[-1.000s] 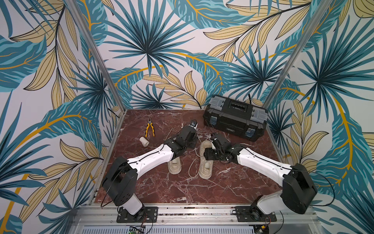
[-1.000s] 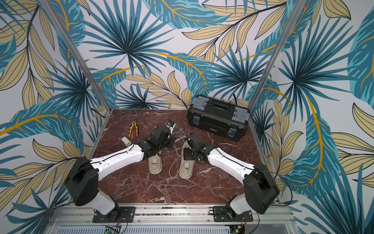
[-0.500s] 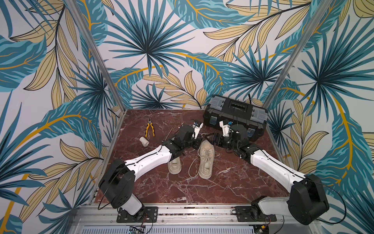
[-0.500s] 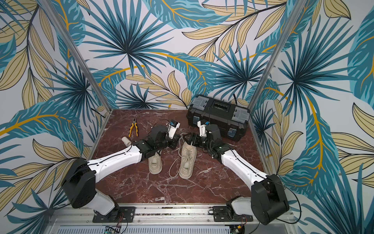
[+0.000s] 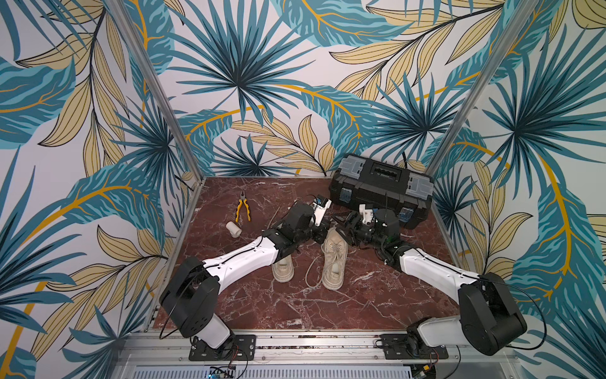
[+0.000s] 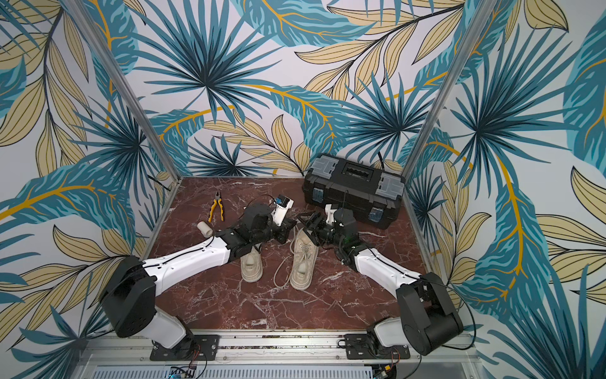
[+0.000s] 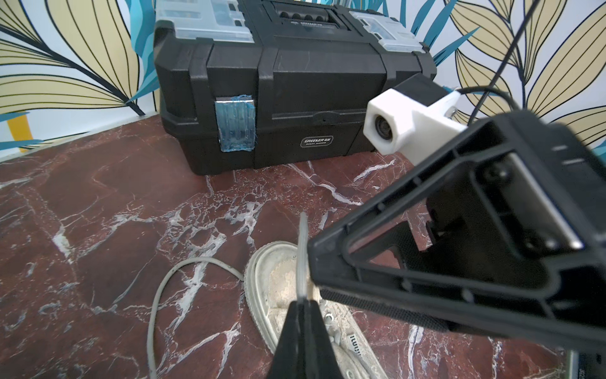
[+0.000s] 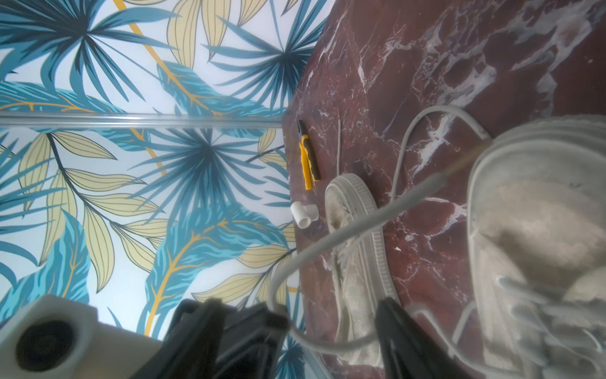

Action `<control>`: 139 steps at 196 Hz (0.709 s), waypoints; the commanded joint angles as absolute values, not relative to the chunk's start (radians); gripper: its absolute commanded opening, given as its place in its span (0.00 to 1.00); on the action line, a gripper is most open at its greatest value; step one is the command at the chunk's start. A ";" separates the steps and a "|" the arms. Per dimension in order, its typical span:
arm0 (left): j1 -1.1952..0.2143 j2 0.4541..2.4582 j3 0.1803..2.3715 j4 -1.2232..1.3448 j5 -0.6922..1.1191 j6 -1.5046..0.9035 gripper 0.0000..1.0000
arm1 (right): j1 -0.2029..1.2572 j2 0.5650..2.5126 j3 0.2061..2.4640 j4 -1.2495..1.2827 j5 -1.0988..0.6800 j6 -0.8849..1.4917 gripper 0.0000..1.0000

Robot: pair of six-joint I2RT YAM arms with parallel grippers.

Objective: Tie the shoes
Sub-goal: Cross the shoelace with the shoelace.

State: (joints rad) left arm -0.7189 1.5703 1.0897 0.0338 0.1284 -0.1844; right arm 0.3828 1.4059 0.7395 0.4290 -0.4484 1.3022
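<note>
Red marble table (image 5: 255, 305) carried a black toolbox (image 5: 380, 190); the shoes (image 5: 334, 259) lay side by side just in front of the toolbox, toes toward it, the one farther from it partly under the left arm. Left gripper (image 7: 303, 305) hung over the toe of the shoe nearer the toolbox, clenched on a lace (image 7: 302, 259); right gripper (image 5: 339, 228) was just beside it, jaws spread. Yellow pliers (image 5: 243, 210) and a white fitting (image 5: 233, 229) lay well apart from the toolbox, beyond the far shoe.

The toolbox (image 5: 380, 188) crowds the far right; marble (image 5: 295, 308) before the shoes (image 5: 334, 259) lies open.
</note>
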 commanded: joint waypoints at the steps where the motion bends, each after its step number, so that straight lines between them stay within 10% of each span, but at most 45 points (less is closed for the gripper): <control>1: -0.717 1.568 1.047 0.074 0.162 -0.189 0.00 | 0.392 1.433 0.755 0.476 -0.421 1.357 0.73; 34: -0.717 1.568 1.046 0.078 0.184 -0.189 0.00 | 0.393 1.466 0.791 0.502 -0.424 1.371 0.54; 69: -0.716 1.558 1.028 0.091 0.168 -0.183 0.00 | 0.395 1.437 0.786 0.475 -0.404 1.342 0.11; 105: -0.708 1.510 0.989 0.111 0.176 -0.158 0.48 | 0.394 1.381 0.815 0.348 -0.379 1.229 0.00; 139: -0.677 1.481 0.903 0.230 0.237 -0.159 0.66 | 0.394 1.337 0.852 0.239 -0.373 1.139 0.00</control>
